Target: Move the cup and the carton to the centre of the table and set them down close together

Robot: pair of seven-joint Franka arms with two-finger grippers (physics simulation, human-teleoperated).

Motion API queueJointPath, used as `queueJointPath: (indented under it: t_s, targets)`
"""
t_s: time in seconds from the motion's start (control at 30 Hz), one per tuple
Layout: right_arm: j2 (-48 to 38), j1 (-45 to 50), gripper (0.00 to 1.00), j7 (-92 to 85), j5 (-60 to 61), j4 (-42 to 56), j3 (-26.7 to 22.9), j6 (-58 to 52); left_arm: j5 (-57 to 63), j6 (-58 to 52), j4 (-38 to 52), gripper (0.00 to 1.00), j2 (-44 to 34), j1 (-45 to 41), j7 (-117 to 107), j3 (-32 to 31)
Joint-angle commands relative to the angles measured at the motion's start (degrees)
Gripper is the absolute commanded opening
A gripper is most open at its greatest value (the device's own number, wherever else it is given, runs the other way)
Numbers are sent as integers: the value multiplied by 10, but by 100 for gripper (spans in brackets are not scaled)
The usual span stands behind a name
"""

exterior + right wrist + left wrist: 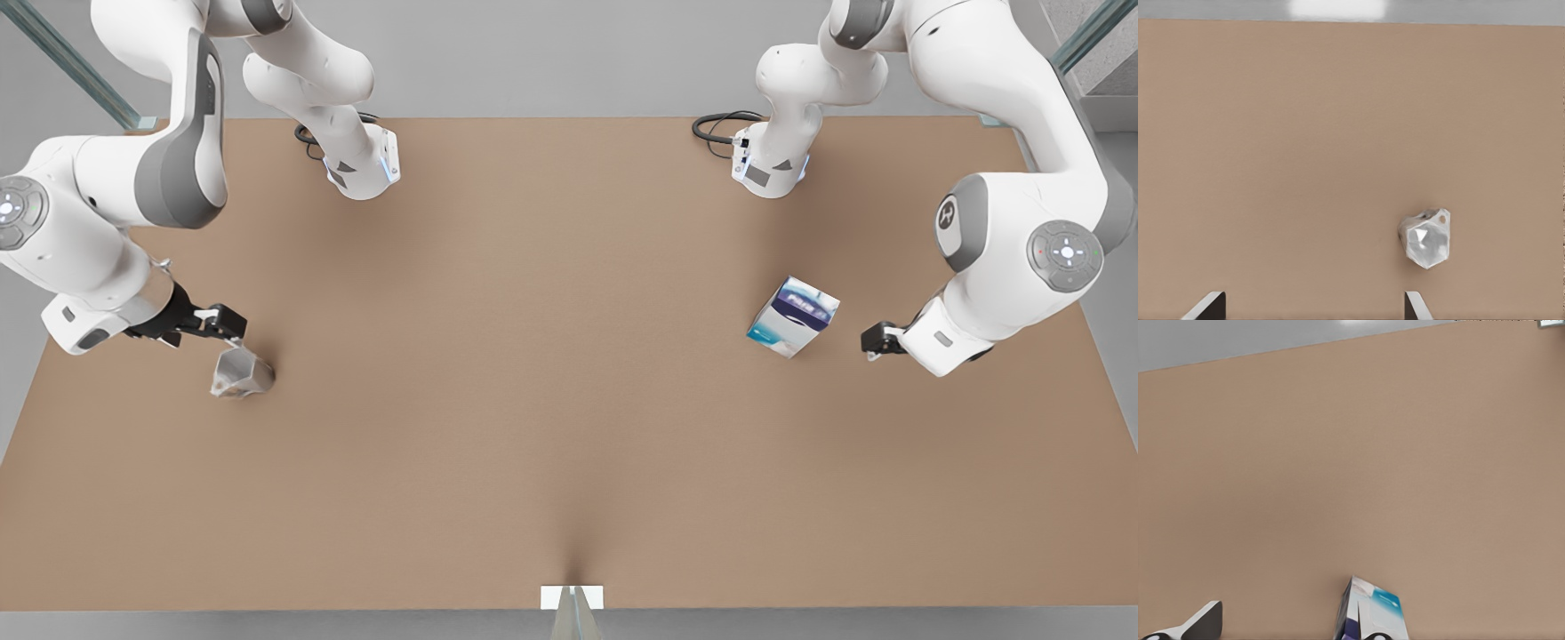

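Note:
The pale faceted cup [242, 373] stands on the tan table [551, 356] at the front view's left. My right gripper [227, 327] hovers just behind it, open; in the right wrist view the cup [1426, 238] lies a little ahead of the spread fingertips [1415, 305], off to one side. The white carton [793, 316] with a dark blue top stands at the front view's right. My left gripper [875, 341] is beside it, apart from it and open. The left wrist view has the carton [1373, 613] close in front and both fingertips [1205, 620].
Both arm bases [364, 164] [769, 164] are bolted to the table's far side, with black cables beside them. A small white bracket [572, 597] sits at the near edge. Bare tabletop stretches between the cup and the carton.

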Motion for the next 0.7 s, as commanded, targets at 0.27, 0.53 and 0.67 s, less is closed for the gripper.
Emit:
queueJointPath:
  t_s: [0.27, 0.53, 0.67]
  targets:
    - [4, 7, 100, -5, -7, -103, 3, 69, -2, 8, 0, 100, 8, 0, -1, 0]
    - [19, -74, 100, -32, 1, -329, -2, 331, -8, 9, 0, 100, 31, 0, -3, -1]
    - [84, -99, 100, -53, 2, -337, -1, 406, -8, 9, 0, 100, 34, 0, -18, -1]
